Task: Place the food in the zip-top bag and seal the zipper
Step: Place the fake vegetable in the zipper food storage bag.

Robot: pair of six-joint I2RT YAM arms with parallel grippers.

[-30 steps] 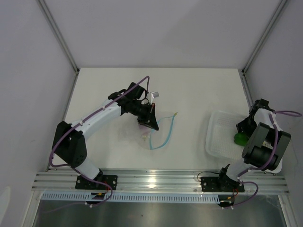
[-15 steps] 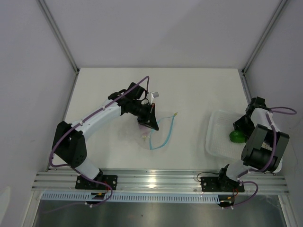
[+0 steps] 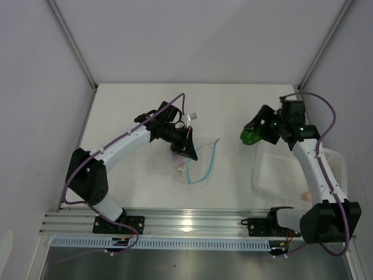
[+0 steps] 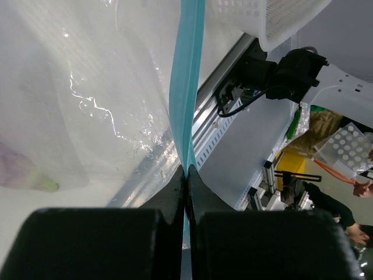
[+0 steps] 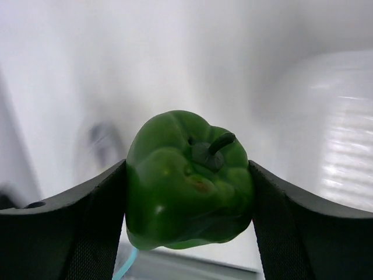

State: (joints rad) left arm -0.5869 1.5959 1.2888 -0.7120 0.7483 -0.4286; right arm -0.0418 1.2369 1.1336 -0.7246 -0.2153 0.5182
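The clear zip-top bag (image 3: 197, 165) lies at the table's middle with its mouth held open. Its light-blue zipper (image 3: 210, 160) curves in a loop. My left gripper (image 3: 187, 153) is shut on the zipper strip (image 4: 186, 87), with the fingers pressed flat together on it in the left wrist view (image 4: 186, 172). A pinkish piece (image 4: 20, 172) lies inside the bag. My right gripper (image 3: 252, 136) is shut on a glossy dark-green pepper (image 5: 189, 178), held in the air between the bag and the basket. Another food piece shows in the basket.
A white perforated basket (image 3: 291, 172) stands at the right, tilted, with a pinkish piece (image 3: 306, 196) at its near edge. It shows blurred in the right wrist view (image 5: 338, 134). An aluminium rail (image 3: 198, 224) runs along the near table edge.
My right gripper has lifted the green pepper out of the basket and swung it up and left towards the bag. My left gripper has barely moved.
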